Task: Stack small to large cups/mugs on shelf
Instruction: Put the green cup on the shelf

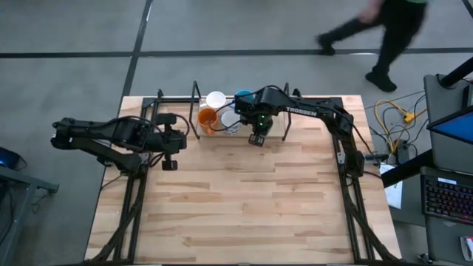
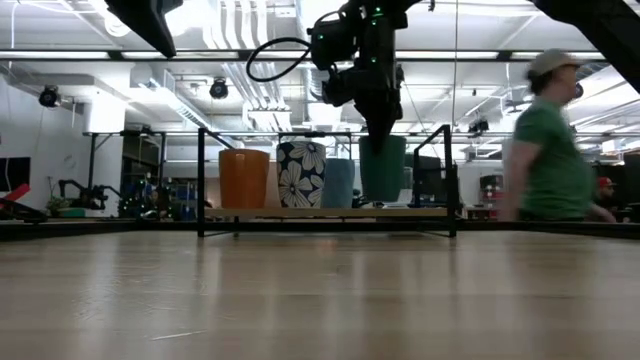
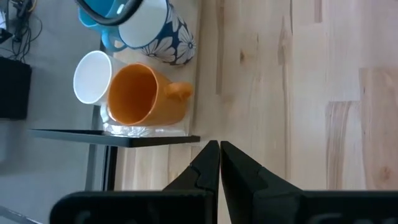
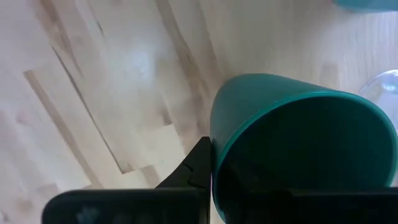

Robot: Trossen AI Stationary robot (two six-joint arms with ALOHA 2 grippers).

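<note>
The low wooden shelf [image 2: 420, 212] in its black wire frame stands at the table's far middle. On it are an orange mug [image 2: 244, 178], a blue-and-white flowered mug [image 2: 301, 173] and a light blue cup [image 2: 338, 182]. A white cup [image 3: 93, 76] stands behind the orange mug. My right gripper [image 2: 378, 125] is shut on a dark teal cup [image 2: 382, 168] at the shelf's right part, near its front edge. My left gripper [image 3: 219, 155] hovers shut and empty over the table left of the shelf. My right gripper holds the teal cup by its rim [image 4: 217, 146], coming from above and pointing down. One finger [image 4: 198, 169] lies against the outer wall; the other is hidden in the cup's dark inside. The cup hangs mouth up, slightly tilted, its base just above the shelf plank.
Something clear, like glass [image 3: 127, 129], lies under the orange mug at the shelf's end. Black upright loops [image 2: 446, 160] stand at the shelf's ends. The near half of the tabletop [image 1: 251, 214] is bare wood. A person [image 2: 555, 140] walks past beyond the table.
</note>
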